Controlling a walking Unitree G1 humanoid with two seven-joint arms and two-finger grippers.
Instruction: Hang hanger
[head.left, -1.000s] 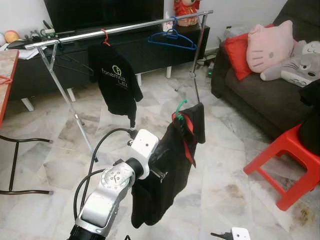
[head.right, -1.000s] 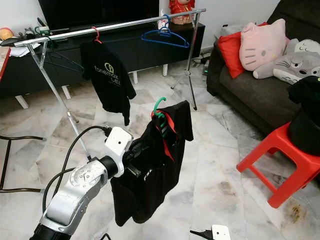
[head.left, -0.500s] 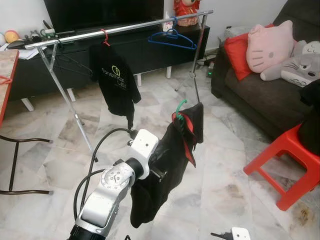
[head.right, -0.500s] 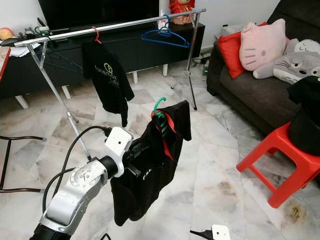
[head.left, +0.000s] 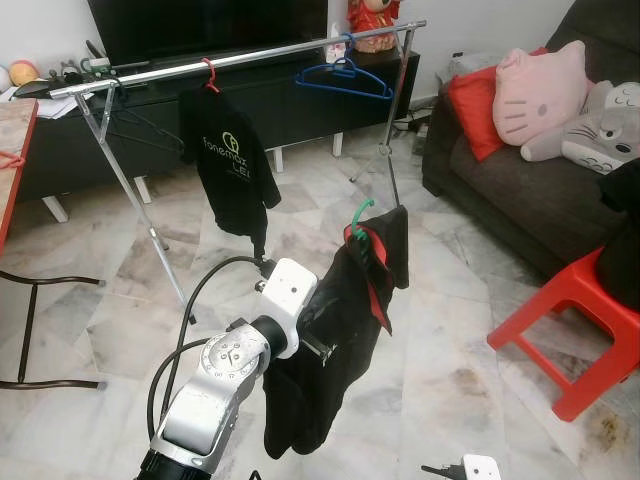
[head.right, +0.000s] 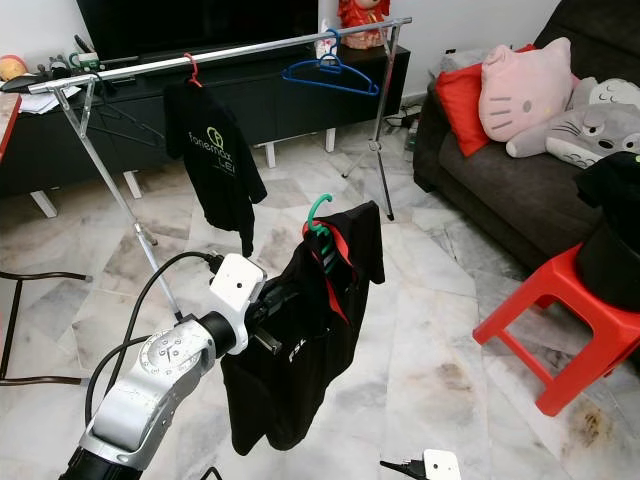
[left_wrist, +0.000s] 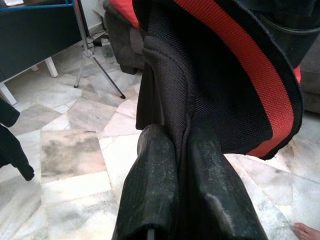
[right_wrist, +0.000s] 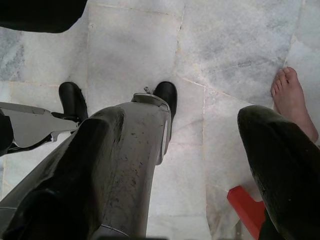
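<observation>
left gripper (left_wrist: 182, 150) pinched tight on the black shirt (head.left: 340, 330) draped over the green hanger (head.left: 358, 215), rail (head.left: 240, 57) off at 12 o'clock – lift hook above rail, keep it level; right gripper (right_wrist: 200, 165) spread apart, idle

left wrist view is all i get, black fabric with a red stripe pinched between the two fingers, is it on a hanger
Observer: Yes, the black garment with red trim hangs from a green plastic hanger, hook pointing up.
Operator: where's the rail
Observer: The silver metal clothes rail stands ahead, across the marble floor and higher than the hook.
Operator: anything on it already
Observer: A black t-shirt with a green logo on a red hanger, and an empty blue plastic hanger toward the rail's right end.
Operator: right arm doing anything
Observer: The right gripper hangs low, open, pointing at the floor.
</observation>
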